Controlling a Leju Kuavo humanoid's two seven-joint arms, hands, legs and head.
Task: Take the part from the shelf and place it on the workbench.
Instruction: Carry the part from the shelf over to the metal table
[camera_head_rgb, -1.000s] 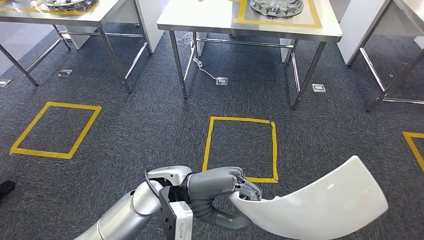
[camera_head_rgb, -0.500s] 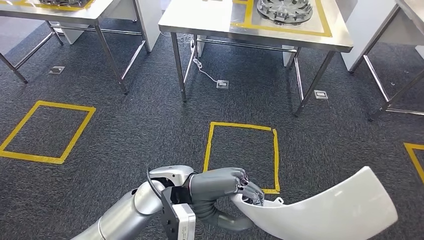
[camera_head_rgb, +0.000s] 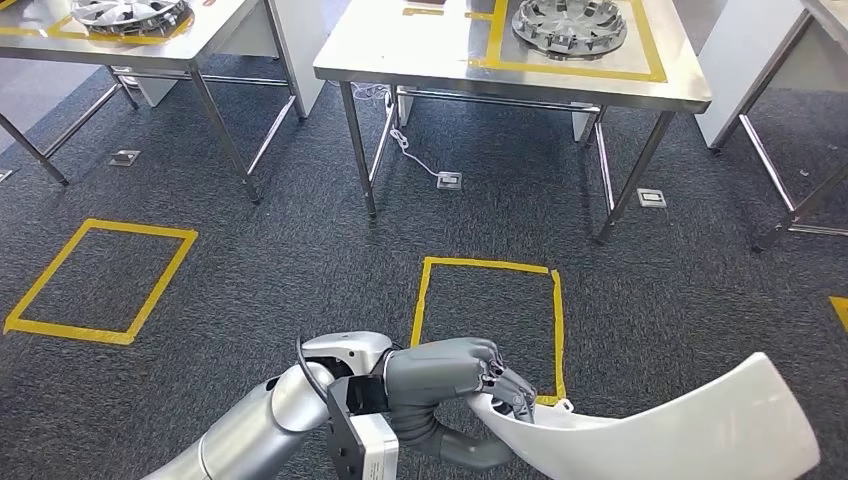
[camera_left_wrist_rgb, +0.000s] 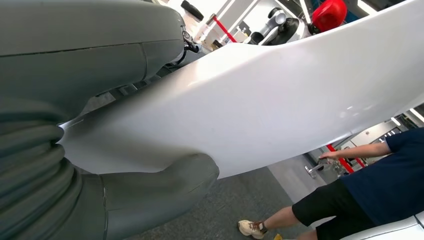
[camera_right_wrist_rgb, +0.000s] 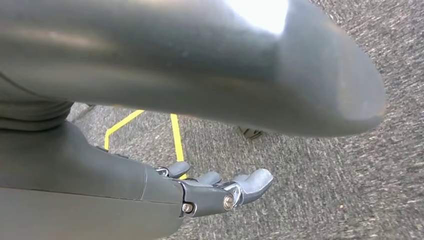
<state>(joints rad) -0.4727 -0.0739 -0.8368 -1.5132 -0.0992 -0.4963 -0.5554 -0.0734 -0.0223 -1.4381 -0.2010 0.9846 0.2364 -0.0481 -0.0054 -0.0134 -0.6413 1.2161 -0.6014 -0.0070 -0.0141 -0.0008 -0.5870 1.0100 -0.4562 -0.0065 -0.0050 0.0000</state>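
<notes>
Pick done: my left hand (camera_head_rgb: 450, 372) has its fingers (camera_head_rgb: 508, 385) clamped on the white part's (camera_head_rgb: 680, 430) end, carried over the floor, right hand (camera_right_wrist_rgb: 220, 192) loosely spread and empty, desk (camera_head_rgb: 420, 50) ahead, placement left.

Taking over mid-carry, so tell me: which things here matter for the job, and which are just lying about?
Job:
white curved part, held by the left hand
workbench ahead

Lying about:
wheel cover on that bench
second wheel cover on the far-left table
yellow floor squares
person standing nearby
</notes>
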